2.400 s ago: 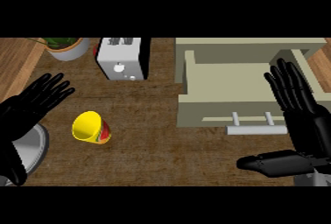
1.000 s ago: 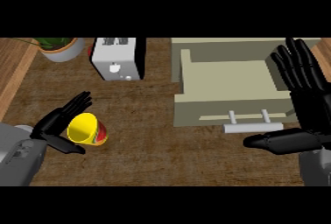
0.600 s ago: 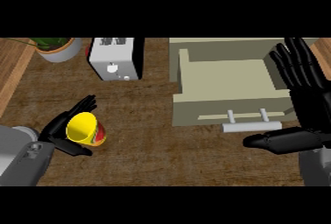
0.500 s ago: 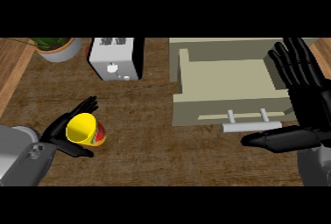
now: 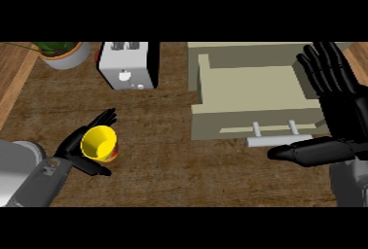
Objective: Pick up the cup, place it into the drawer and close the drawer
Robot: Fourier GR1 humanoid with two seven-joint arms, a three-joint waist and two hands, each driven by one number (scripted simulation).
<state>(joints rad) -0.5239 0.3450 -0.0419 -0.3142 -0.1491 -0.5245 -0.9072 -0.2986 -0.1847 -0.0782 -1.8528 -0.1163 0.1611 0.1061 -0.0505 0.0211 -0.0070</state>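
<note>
Head view: cup (image 5: 99, 143) stands on desk (image 5: 179, 172), well left of open drawer (image 5: 244, 124), long axis near upright, mouth up. Left hand (image 5: 72, 148) is open beside it. Right hand (image 5: 334, 82) rests at right edge, fingers spread.

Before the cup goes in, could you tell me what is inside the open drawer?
The drawer shows only a bare pale floor. The right hand covers its right edge, so that strip cannot be seen.
</note>
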